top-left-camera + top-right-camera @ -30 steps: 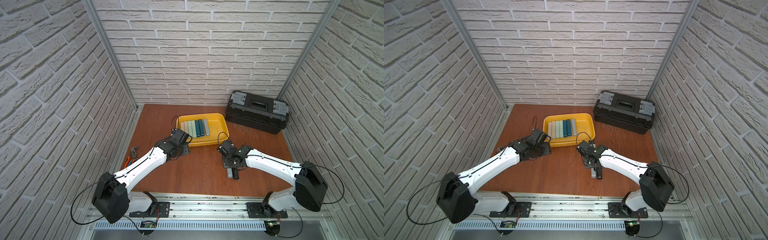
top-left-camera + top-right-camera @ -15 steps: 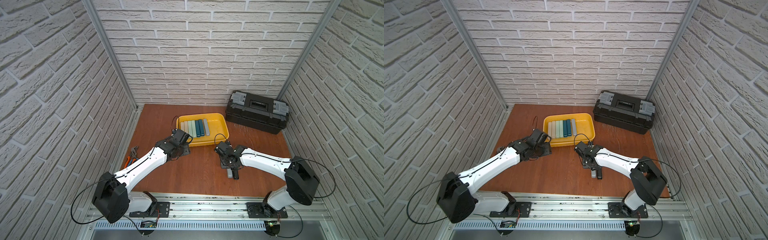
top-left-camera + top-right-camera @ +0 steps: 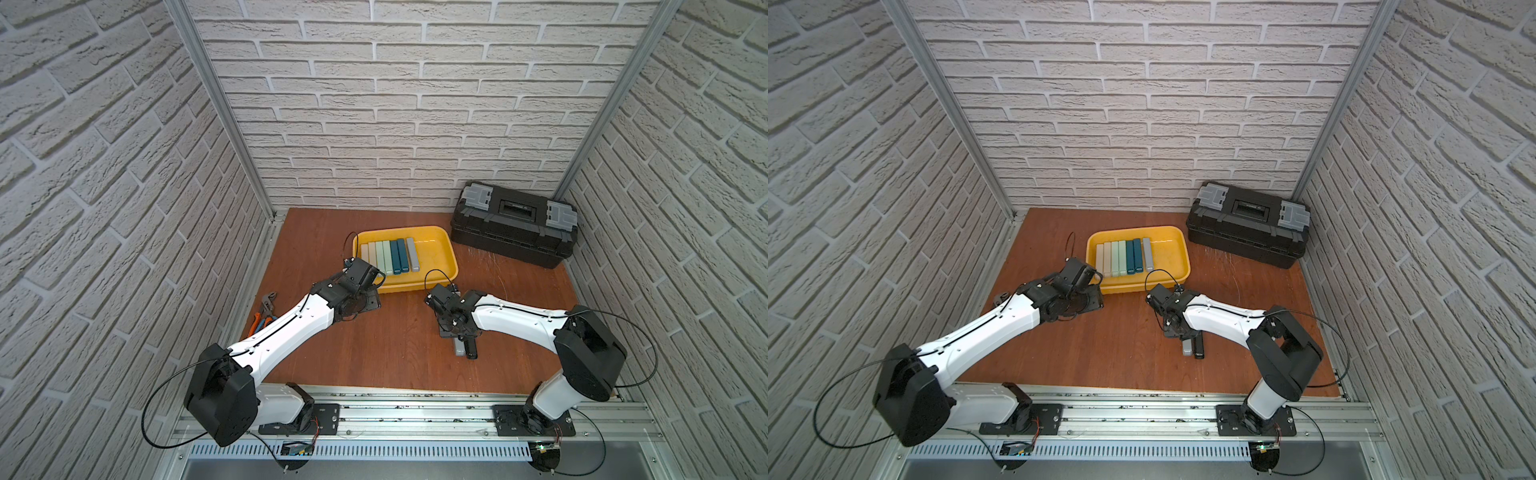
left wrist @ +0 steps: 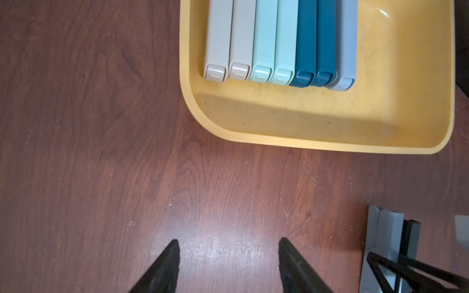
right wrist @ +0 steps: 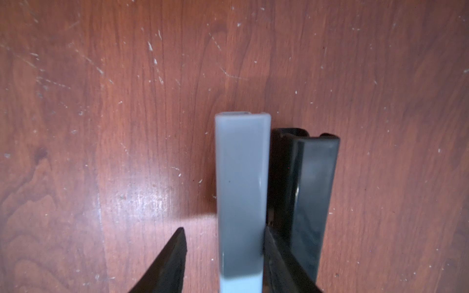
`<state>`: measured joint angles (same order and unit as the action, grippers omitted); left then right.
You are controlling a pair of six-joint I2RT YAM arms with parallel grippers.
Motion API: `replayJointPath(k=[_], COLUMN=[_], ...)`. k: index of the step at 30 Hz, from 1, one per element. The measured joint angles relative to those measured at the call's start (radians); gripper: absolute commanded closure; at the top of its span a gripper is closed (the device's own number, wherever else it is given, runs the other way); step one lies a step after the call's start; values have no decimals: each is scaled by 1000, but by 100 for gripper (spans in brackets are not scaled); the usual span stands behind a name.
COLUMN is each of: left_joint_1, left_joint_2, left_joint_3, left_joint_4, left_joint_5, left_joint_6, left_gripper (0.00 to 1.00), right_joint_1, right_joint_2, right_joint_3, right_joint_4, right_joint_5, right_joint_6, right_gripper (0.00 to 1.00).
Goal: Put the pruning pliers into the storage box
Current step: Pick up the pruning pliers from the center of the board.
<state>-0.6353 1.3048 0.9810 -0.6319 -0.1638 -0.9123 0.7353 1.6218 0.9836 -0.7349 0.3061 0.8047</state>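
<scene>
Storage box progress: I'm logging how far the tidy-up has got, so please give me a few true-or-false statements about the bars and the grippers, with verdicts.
1. Seven bars lie side by side in the storage box. True.
2. The black bar is in the storage box. False: it lies on the table beside the loose grey bar.
3. The left gripper holds a bar. False: it is open and empty over bare table.
4. The right gripper has its jaws astride the loose grey bar. True.

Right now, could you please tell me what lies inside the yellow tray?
Seven bars lie side by side in the tray: two beige, two mint, two teal, one grey. The tray floor beside them is bare.
</scene>
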Motion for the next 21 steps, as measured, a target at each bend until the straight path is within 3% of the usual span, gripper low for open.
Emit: replayJointPath(k=[21], left_joint_1=[0], left_joint_2=[0], left_joint_3=[0], left_joint_4=[-1], left_joint_5=[-11], left_joint_6=[-4], left_gripper=[38], right_joint_1=[-27], right_joint_2=[93], right_joint_3=[32], right_joint_4=[55], right_joint_5=[-50], right_joint_6=[-20], right_gripper=[52])
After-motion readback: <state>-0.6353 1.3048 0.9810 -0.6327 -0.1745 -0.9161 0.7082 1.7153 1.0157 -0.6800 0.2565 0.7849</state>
